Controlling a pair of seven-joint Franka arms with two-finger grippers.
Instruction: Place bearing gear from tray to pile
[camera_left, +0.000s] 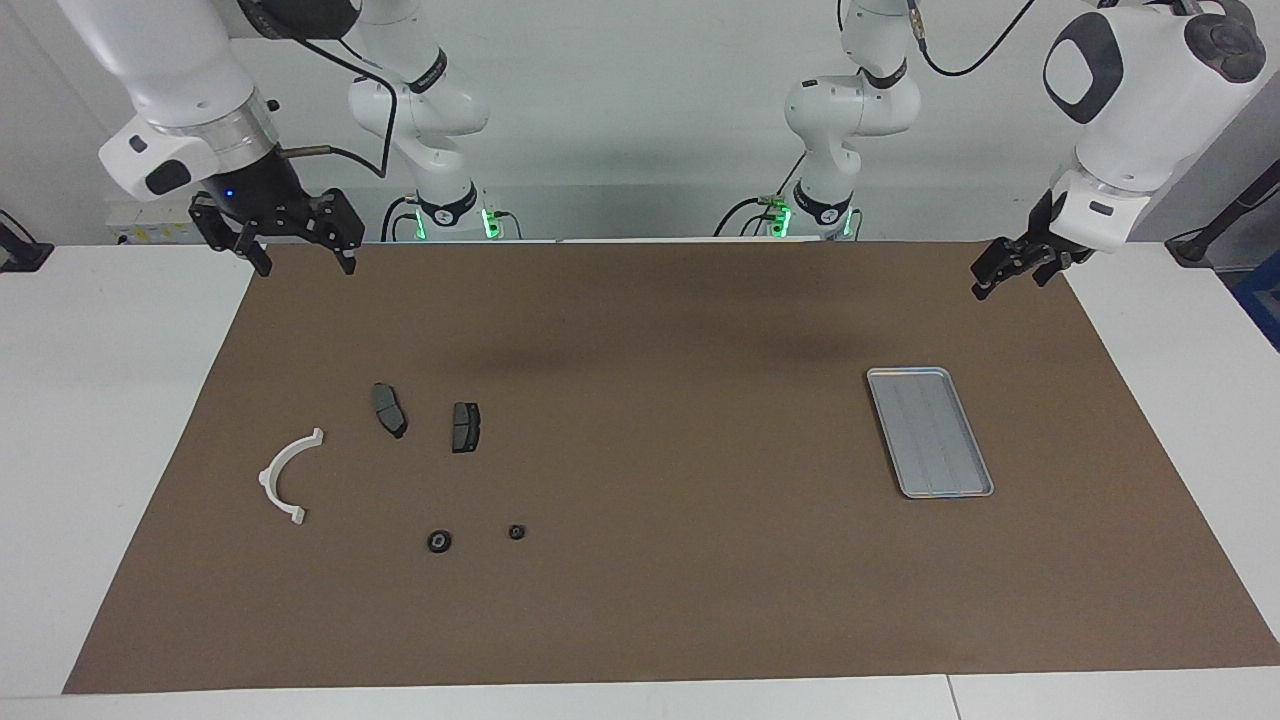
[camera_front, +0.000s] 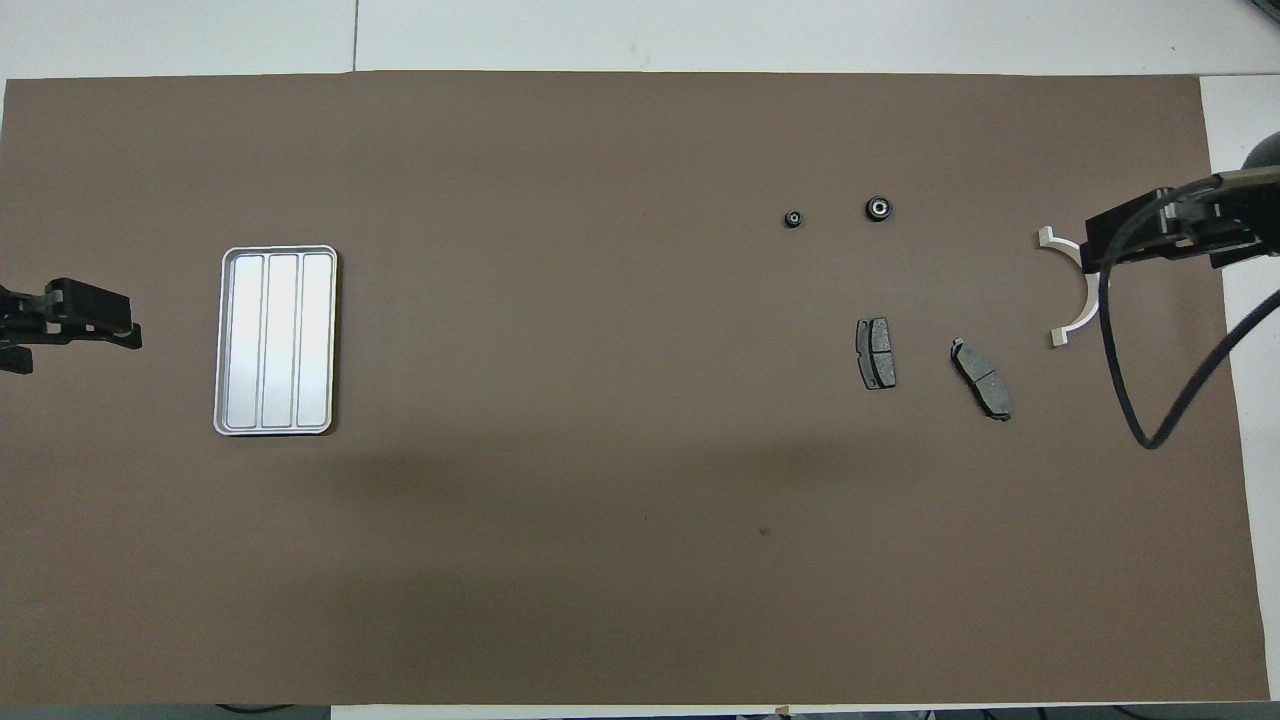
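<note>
Both gears (camera_left: 438, 541) lie on the mat by the pile (camera_left: 391, 409); the tray (camera_left: 929, 431) is empty. Right gripper (camera_left: 293, 243) and left gripper (camera_left: 1010, 272) hang raised, fingers open, empty. Placing looks done; nothing remains to fetch.

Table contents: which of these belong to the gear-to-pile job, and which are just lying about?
Job:
tray, empty
two bearing gears on the mat, by the pile
pile: two brake pads, white arc
right gripper, open, raised
left gripper, waiting

Lying about:
brown mat

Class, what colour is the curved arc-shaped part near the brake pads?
White; the arc shows best in the facing view.
</note>
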